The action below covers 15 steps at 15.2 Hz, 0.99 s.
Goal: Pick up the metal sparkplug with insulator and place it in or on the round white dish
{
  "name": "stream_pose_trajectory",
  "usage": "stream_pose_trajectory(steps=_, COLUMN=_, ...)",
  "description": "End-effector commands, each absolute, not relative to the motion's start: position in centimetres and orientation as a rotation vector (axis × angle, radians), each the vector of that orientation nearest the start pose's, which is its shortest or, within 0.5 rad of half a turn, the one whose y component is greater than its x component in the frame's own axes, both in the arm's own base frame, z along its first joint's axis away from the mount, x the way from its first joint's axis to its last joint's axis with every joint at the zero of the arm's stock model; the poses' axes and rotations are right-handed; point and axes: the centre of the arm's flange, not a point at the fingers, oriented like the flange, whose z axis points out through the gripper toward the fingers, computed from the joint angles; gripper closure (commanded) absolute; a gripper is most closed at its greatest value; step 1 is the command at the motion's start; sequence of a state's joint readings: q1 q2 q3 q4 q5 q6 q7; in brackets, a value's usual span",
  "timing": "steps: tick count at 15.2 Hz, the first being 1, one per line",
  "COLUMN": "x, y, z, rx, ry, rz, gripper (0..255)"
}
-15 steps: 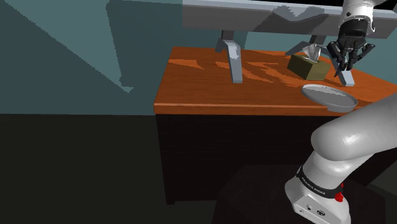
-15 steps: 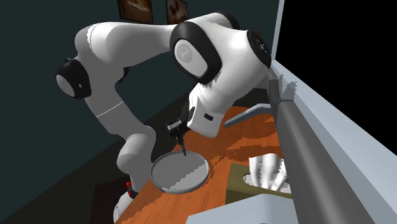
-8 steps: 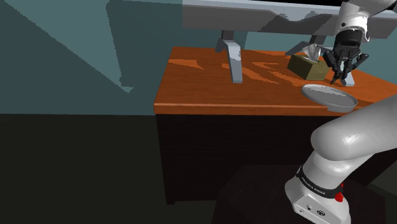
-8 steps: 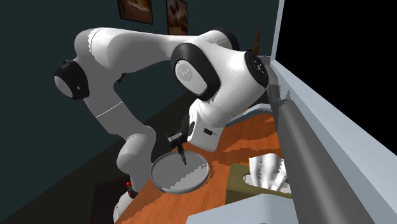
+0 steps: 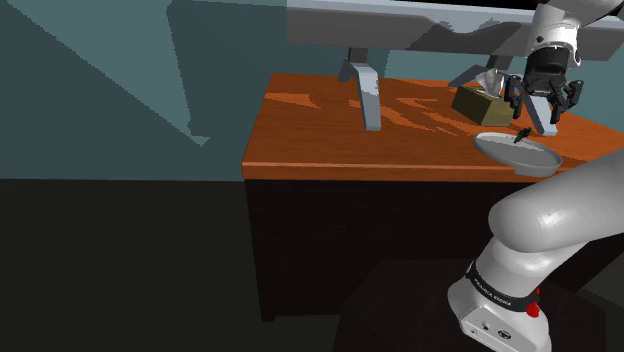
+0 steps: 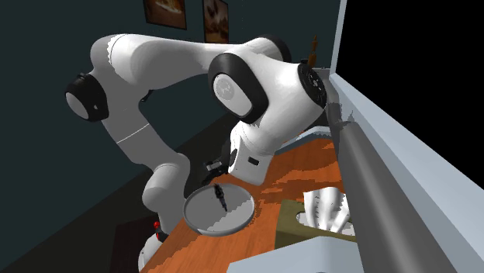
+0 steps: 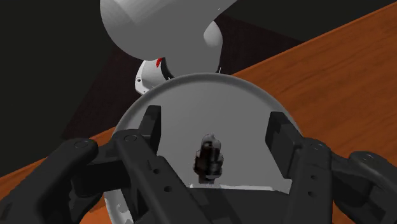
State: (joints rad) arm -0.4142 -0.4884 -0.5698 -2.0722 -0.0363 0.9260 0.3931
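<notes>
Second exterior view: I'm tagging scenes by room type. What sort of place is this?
Likely a furnished room at home: framed pictures on a dark wall, a wooden cabinet top, a tissue box.

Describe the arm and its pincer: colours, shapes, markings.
The arm has smooth, rounded white shells with dark joints. A black band with small pale lettering rings its lowest segment, with a red spot beside it. The pincer is all black, with two flat, blocky fingers.
</notes>
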Motion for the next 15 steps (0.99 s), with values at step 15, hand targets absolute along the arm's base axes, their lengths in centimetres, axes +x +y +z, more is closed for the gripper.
stream_pose_trajectory(steps=15, x=16.0, y=-33.5, z=59.6, rx=-2.129, ry=1.513, rz=0.879, gripper=0)
